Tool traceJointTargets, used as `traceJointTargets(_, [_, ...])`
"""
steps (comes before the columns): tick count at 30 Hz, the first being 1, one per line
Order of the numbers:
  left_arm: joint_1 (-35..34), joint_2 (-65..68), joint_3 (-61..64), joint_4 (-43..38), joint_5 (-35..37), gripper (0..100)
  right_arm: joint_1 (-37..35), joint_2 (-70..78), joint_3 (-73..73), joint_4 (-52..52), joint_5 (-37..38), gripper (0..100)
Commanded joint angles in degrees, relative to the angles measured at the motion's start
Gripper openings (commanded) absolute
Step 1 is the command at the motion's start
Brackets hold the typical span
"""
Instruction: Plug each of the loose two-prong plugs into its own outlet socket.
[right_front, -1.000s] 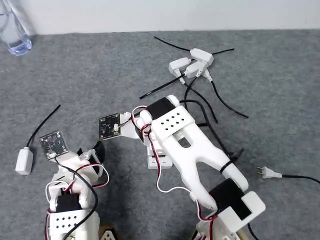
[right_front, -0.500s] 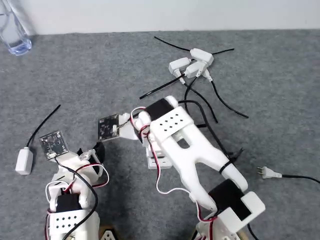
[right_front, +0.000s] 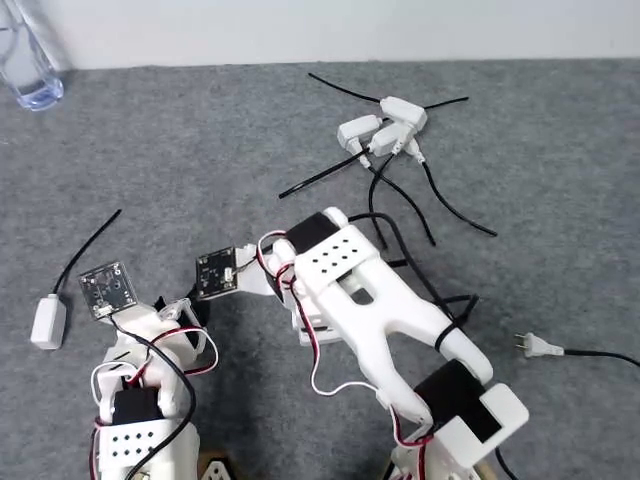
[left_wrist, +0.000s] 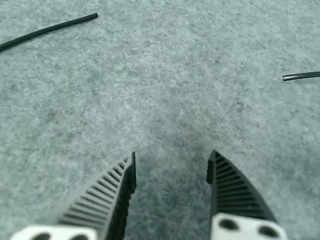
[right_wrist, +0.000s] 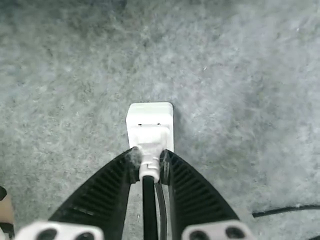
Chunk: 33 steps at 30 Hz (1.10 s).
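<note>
Seating one plug: right tool pinching it at its socket, left tool spread and unladen.

Right wrist view: the right tool (right_wrist: 150, 156) is pressed onto one white two-prong plug (right_wrist: 150, 144). The plug's long axis runs straight ahead of the tool, its nose touching one white outlet socket (right_wrist: 150, 114); full seating cannot be confirmed. Left wrist view: the left tool (left_wrist: 171, 161) hangs spread over bare worktop (left_wrist: 165, 75), with two black cord ends (left_wrist: 90, 17) lying beyond it. High view: one free plug (right_front: 535, 345) lies near right, closer to the right arm (right_front: 380, 300). One lone socket (right_front: 47, 322) lies left, beside the left arm (right_front: 150, 400). A far cluster (right_front: 385, 128) is too tangled to count.
</note>
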Motion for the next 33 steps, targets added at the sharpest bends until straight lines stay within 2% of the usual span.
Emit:
traceJointTargets(1, [0.35, -0.44, -0.4, 0.18, -0.62, 23, 0.48, -1.89, 1.93, -3.91, -1.67, 1.0])
traceJointTargets(9, [0.35, -0.44, -0.4, 0.18, -0.62, 23, 0.57, -1.71, 9.85, -12.44, -2.2, 1.0])
traceJointTargets(22, [0.35, -0.44, -0.4, 0.18, -0.62, 23, 0.75, 8.4, 10.11, -15.69, -2.46, 1.0])
traceJointTargets(30, [0.35, -0.44, -0.4, 0.09, -0.62, 23, 0.75, 3.03, 10.2, -14.2, -2.55, 1.3])
traceJointTargets(33, [0.35, -0.44, -0.4, 0.09, -0.62, 23, 0.75, -1.45, 10.2, -12.26, -2.99, 10.0])
